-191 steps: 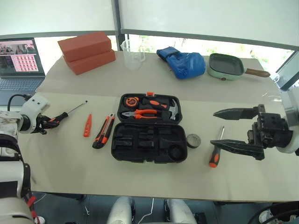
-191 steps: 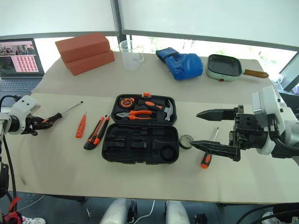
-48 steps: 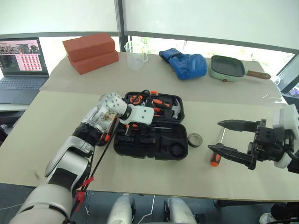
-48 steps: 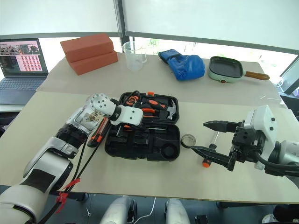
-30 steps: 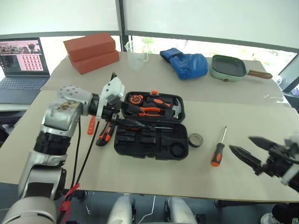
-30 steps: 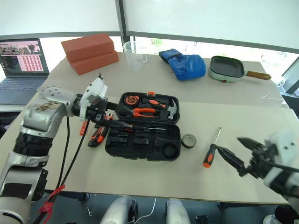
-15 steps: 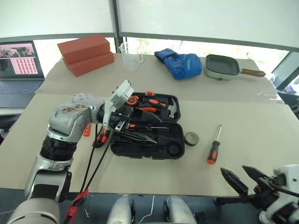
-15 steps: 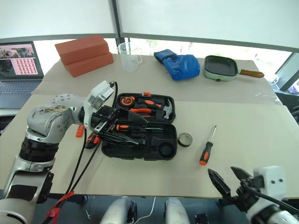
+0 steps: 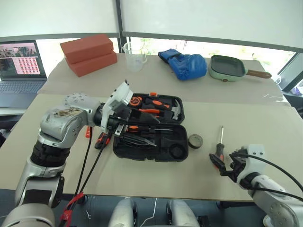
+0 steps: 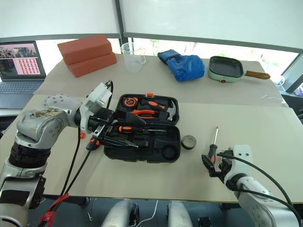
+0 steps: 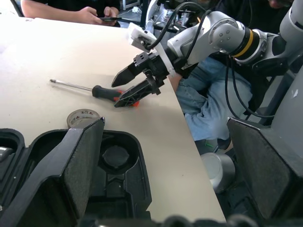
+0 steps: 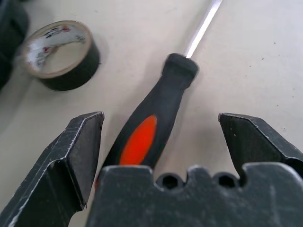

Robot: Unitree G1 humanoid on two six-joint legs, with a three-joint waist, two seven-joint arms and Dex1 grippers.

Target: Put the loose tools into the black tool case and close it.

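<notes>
Head views: the black tool case (image 9: 151, 127) is seen lying open at table centre. One screwdriver (image 10: 135, 128) already sits in a slot of the near half, w/ the left gripper (image 9: 135, 134) spread wide just above it, holding nothing. The utility knife (image 10: 93, 142) and tester pen (image 9: 87, 133) lie on the table left of the case, partly hidden behind the left arm. The tape roll (image 9: 194, 140) rests just right of the case; the 2nd screwdriver (image 9: 219, 147) lies further right, tip pointing away from the robot. The right gripper (image 9: 222, 165) is lowered at its handle end.

Left wrist view: the near half's round recess (image 11: 113, 156) is seen empty, the tape roll just beyond the case edge. Across the table the right gripper is seen w/ jaws parted over the screwdriver handle.

Right wrist view: the orange-black handle is seen between the right fingers (image 12: 78, 156), jaws fully apart and not yet clamped; whether the pads touch it can't be told.

Progress, as judged: approx. one of five tools stowed. Four are left, the 2nd screwdriver apparently next. Lid still up, latch (image 9: 152, 94) undone.
</notes>
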